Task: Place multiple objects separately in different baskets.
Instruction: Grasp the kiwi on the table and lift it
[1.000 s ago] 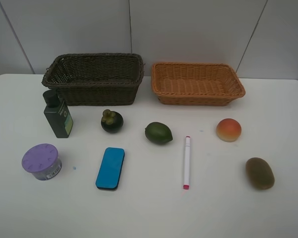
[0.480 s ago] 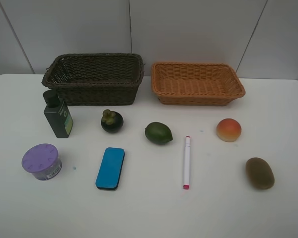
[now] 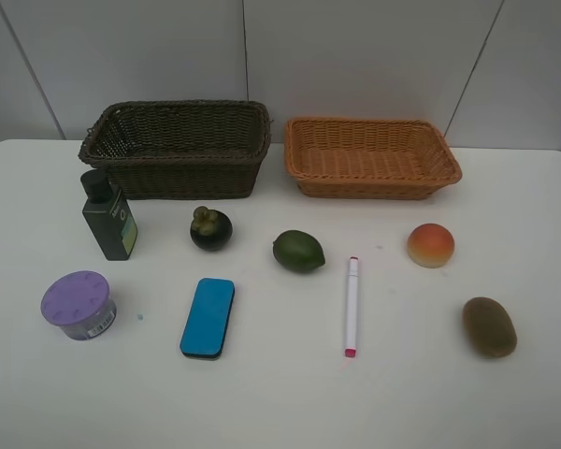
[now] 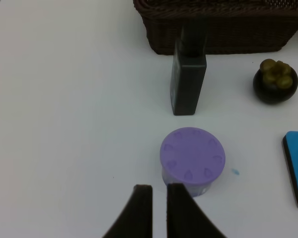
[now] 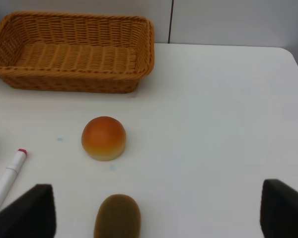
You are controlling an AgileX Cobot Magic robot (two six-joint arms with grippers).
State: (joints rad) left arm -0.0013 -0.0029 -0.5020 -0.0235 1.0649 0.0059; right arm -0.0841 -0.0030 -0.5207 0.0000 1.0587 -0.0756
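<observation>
Two baskets stand at the back: a dark brown basket (image 3: 176, 148) and an orange-tan basket (image 3: 370, 156); nothing shows inside either. In front lie a dark green bottle (image 3: 108, 218), mangosteen (image 3: 210, 228), green oval fruit (image 3: 298, 251), white marker (image 3: 352, 305), peach (image 3: 431, 245), kiwi (image 3: 489, 326), blue eraser (image 3: 208, 317) and purple-lidded tub (image 3: 78, 304). No arm shows in the exterior view. My left gripper (image 4: 158, 191) is shut with nothing in it, held high and well back from the tub (image 4: 192, 158). My right gripper (image 5: 158, 203) stands wide open high up and back from the kiwi (image 5: 117, 216), the peach (image 5: 104, 138) beyond it.
The white table (image 3: 280, 402) ends at a grey panelled wall behind the baskets. The bottle (image 4: 188, 79) stands upright close to the dark basket's front wall (image 4: 223, 29).
</observation>
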